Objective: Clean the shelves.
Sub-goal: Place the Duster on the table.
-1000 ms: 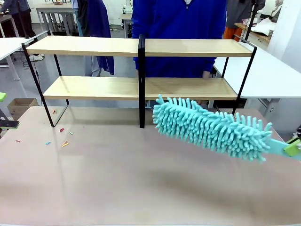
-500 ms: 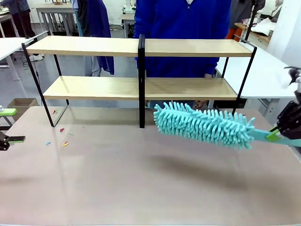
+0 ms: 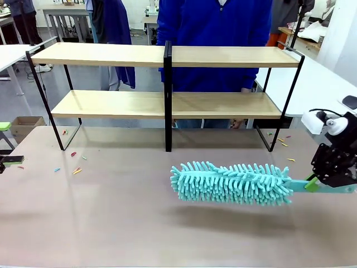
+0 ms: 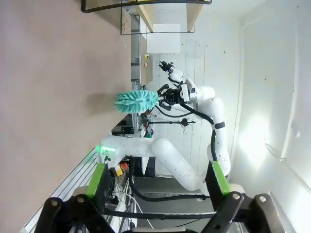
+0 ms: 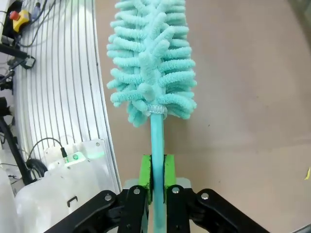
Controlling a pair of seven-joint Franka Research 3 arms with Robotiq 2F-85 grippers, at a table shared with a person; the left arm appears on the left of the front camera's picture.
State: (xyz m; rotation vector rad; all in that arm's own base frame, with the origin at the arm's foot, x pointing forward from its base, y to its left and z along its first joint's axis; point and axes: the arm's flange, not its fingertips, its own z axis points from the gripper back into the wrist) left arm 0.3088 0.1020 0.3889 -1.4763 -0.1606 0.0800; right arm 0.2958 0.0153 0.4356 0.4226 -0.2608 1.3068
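Note:
The shelves [image 3: 111,54] stand at the table's far side: two light wooden boards on a thin black frame with a centre post [image 3: 167,95]. Both boards look bare. A teal fluffy duster [image 3: 231,183] hangs level just above the table, in front of the rack's right half. Its handle [image 5: 156,141] is pinched between the green pads of my right gripper [image 3: 310,184], also [image 5: 156,171], which is shut on it at the right edge. My left gripper [image 3: 4,144], also [image 4: 158,178], is open at the far left edge, holding nothing. The duster [image 4: 137,100] shows small in the left wrist view.
A person in a blue top [image 3: 215,28] stands behind the rack. Small coloured scraps [image 3: 75,170] lie on the brown table near the rack's left leg, and more scraps [image 3: 280,140] by its right leg. White tables [image 3: 318,89] flank the scene.
My right arm has swung the duster down and away from the lower shelf until it lies level over the table. The left gripper barely shifted at the left edge.

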